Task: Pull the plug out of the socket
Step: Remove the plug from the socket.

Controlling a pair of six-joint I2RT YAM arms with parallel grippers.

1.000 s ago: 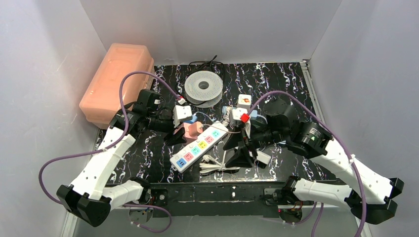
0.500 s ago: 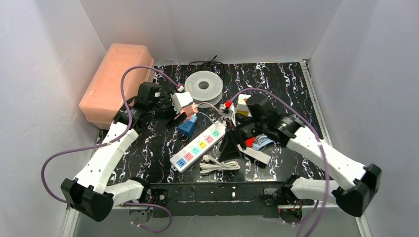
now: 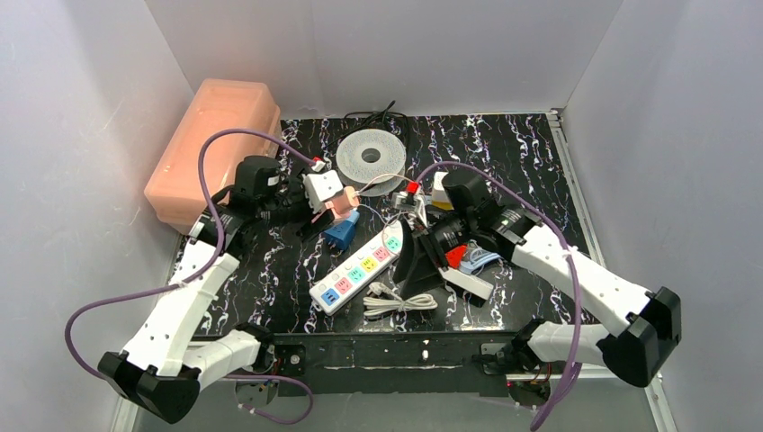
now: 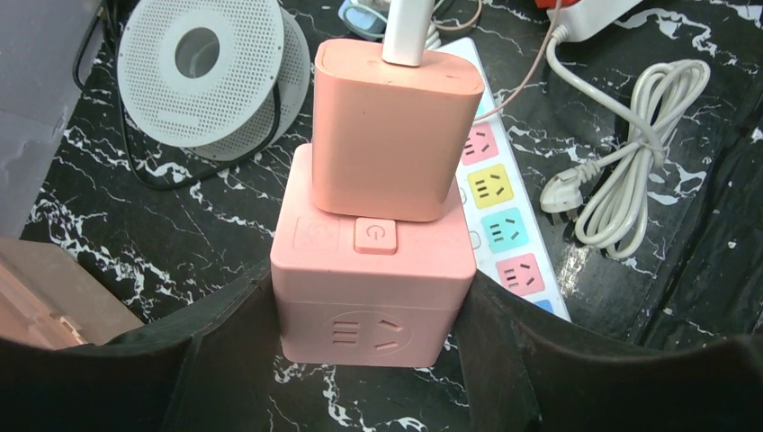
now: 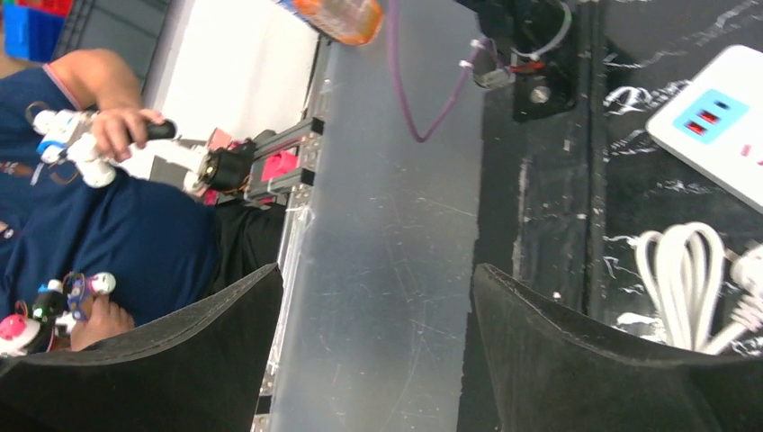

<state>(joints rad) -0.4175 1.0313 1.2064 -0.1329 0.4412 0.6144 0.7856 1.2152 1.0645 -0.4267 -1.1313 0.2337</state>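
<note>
The left gripper (image 4: 369,360) clamps the salmon-pink plastic cube socket (image 4: 373,288) by its sides, left of centre over the black marbled mat (image 4: 162,225), with the salmon-pink rectangular plug block (image 4: 391,135) seated in it. The right gripper (image 5: 378,342) gapes wide and empty; it should pinch the block's flat sides and draw straight out, without twisting

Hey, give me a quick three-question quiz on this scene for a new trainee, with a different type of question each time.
1. Fill in: the right tool stands ____, with nothing between its fingers.
2. Which grips the pink cube socket? A) right tool B) left tool C) neither
3. True or false: the pink plug is already off the socket.
Key: 1 open; 2 B; 3 false.
</note>
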